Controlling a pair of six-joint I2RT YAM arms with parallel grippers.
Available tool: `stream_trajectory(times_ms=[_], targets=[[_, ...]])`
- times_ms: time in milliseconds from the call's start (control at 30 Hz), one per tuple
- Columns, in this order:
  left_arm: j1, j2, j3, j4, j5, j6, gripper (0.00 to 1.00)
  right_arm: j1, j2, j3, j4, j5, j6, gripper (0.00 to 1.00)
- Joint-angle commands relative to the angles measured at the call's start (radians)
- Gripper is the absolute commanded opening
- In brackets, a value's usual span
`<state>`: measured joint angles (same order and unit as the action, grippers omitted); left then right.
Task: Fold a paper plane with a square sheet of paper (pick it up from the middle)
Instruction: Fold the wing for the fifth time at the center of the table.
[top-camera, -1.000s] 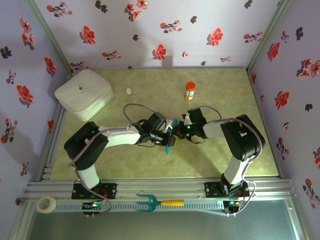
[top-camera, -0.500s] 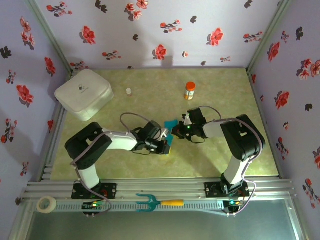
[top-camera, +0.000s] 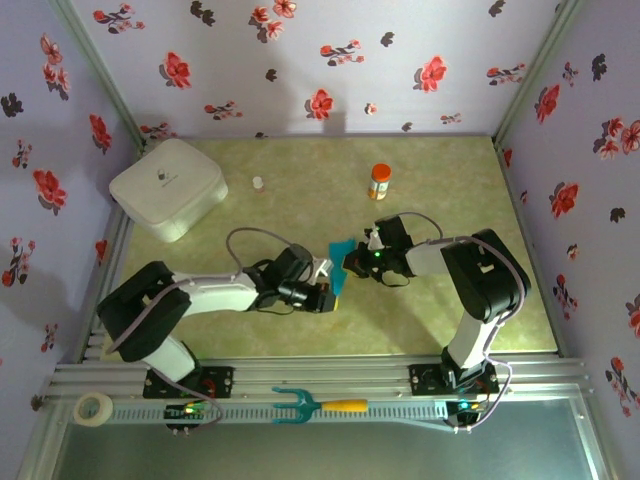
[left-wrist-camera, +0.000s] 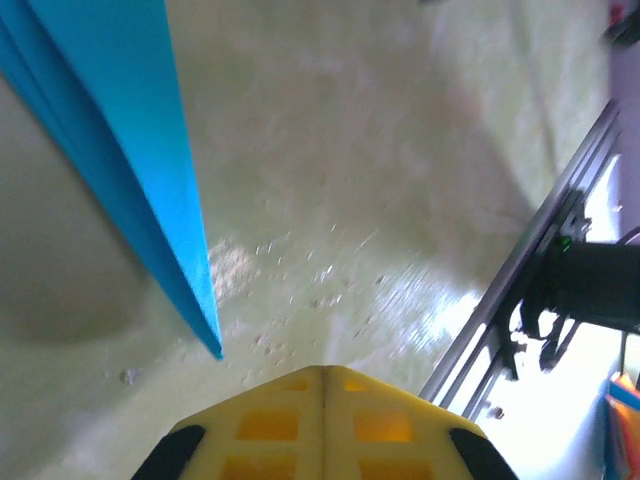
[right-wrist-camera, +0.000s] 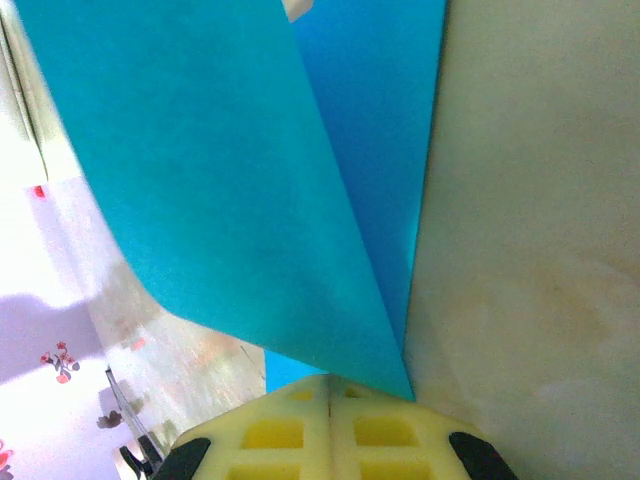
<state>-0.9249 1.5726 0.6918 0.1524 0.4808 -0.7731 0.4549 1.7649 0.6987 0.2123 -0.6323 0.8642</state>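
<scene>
**Paper pinched on the right, left pulled clear**

Starting near: tool (top-camera: 318, 405) lying along the rail, out of play. Up onto the table and to the left gripper (top-camera: 326, 297), jaws pressed together on nothing, moving just beside the lower tip of the paper (top-camera: 341, 255). Folded to a long narrow point already, mid-table between the two arms, and lifted partly off the surface by the look of its shadow. Just beyond, the right gripper (top-camera: 352, 264), clamped tight on the paper's folded edge. Farther back, bottle (top-camera: 380, 182) and box (top-camera: 167, 188), well apart from the action.

For a clean crease, by my reading: keep the right pinch firm and still. Bring the closed left fingers back onto the fold, then press down against the table. Run slowly from the pinch out toward the tip, so as not to skew or tear the layers.

Against a second ago: left gripper then nose-to-nose with the right, now drawn back near-left with the elbow swung low. More paper on show. Right arm unmoved.
</scene>
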Motion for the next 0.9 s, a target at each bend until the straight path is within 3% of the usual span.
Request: stream_trajectory(times_ms=[0,233,567,867], targets=[[0.049,0.005,0.05,0.031,-0.027,-0.002,0.0,0.005,0.027,-0.042,-0.084,0.106,0.016,0.01],[0.087,0.168,0.189,0.037,-0.017,0.003,0.01,0.007,0.029,-0.045,-0.072,0.098,0.025,0.01],[0.089,0.29,0.232,0.061,-0.018,-0.022,0.0,0.009,0.023,-0.042,-0.067,0.092,0.03,0.01],[0.089,0.348,0.213,-0.087,-0.065,0.021,0.0,0.005,-0.021,-0.034,-0.069,0.08,0.03,0.03]])
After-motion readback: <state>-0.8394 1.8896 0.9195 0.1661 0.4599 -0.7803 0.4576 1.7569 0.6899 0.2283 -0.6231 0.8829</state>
